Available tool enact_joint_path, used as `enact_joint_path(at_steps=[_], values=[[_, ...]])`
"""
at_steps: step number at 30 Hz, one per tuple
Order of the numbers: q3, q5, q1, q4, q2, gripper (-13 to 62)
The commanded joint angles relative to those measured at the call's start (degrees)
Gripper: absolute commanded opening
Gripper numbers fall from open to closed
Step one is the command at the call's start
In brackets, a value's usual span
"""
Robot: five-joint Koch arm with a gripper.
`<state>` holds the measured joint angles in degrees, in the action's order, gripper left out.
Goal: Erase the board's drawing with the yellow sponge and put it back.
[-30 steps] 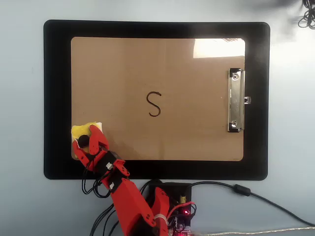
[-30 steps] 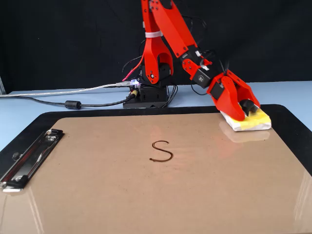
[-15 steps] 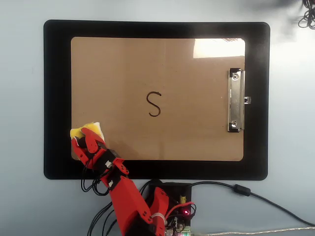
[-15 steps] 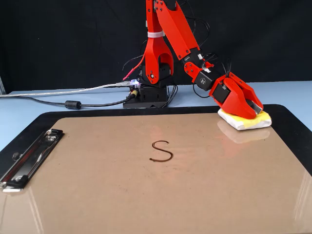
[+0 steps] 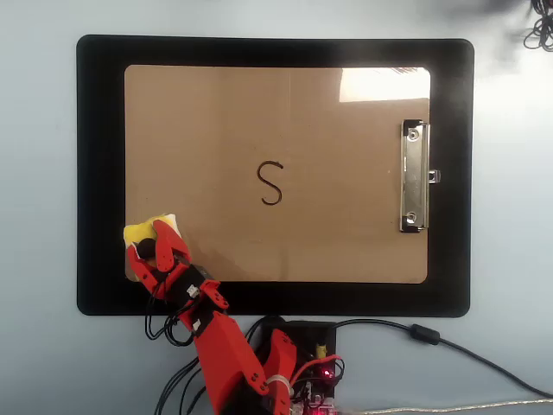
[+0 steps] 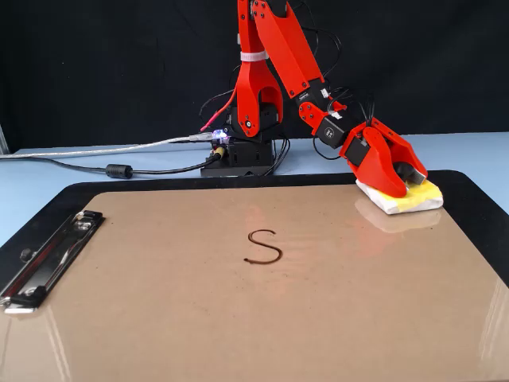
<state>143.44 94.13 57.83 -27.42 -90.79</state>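
Jaws of the red gripper (image 5: 155, 248) straddle the knob of the yellow sponge (image 6: 404, 196) at the board (image 5: 276, 112) corner, not yet pinching it, and a shallow hold could slip before reaching the drawing (image 5: 270, 183).

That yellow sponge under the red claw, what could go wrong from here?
The gripper sits over the yellow sponge around its black knob; it does not hold it firmly yet, so a lift might slip. The sponge lies at the corner of the board, partly over the black mat, so a drag could catch on the edge. The drawing is some way off; a tilted sponge may smear it.
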Motion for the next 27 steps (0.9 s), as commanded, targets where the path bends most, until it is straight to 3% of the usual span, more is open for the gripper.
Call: enact_joint_path(at_steps=[1,3,4,12,16,21,23,27], values=[[0.26,0.35,0.88,-2.11,-1.14,6.9],[0.26,0.26,0.35,-2.20,-1.23,-5.9],[0.18,0.26,-0.09,-2.20,-1.23,-8.1],[0.18,0.53,-1.49,-0.18,-6.68,-8.1],[-0.53,0.88,-4.39,12.74,-18.19,-8.1],[-5.45,0.70,-17.14,47.90,-40.61,-8.1],[-7.21,0.18,-26.28,54.93,-43.24,-8.1],[-7.38,-2.02,-45.53,51.33,-42.71,-8.1]])
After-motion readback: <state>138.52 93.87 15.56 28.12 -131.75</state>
